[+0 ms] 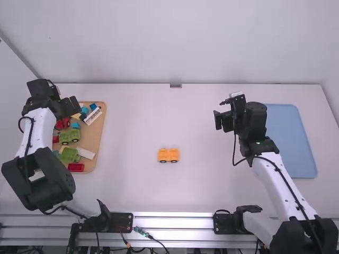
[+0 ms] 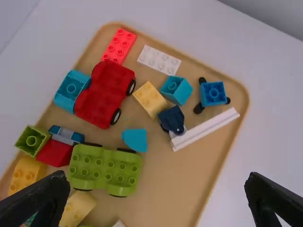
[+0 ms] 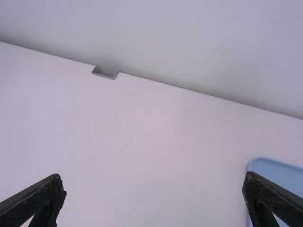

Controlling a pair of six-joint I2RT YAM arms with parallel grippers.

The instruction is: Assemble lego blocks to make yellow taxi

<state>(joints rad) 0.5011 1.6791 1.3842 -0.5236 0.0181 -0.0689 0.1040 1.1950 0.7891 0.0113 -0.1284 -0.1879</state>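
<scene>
My left gripper (image 1: 75, 106) is over the back of the wooden tray at the left; in the left wrist view this gripper (image 2: 156, 201) stands wide open above the blocks. Below it lie a yellow block (image 2: 150, 99), another yellow block (image 2: 27, 175), a pale yellow block (image 2: 78, 208), a green car base (image 2: 104, 170) and a red car base (image 2: 102, 94). An orange-yellow car base (image 1: 168, 155) sits alone near the table's middle. My right gripper (image 1: 218, 112) is over the table's right half; in the right wrist view this gripper (image 3: 154, 201) is open with nothing between its fingers.
The wooden tray (image 1: 98, 143) also holds a white block (image 2: 159, 60), a long white piece (image 2: 206, 128), a small red block (image 2: 118, 46) and several blue pieces. A light blue tray (image 1: 291, 140) lies at the right, beside the right arm.
</scene>
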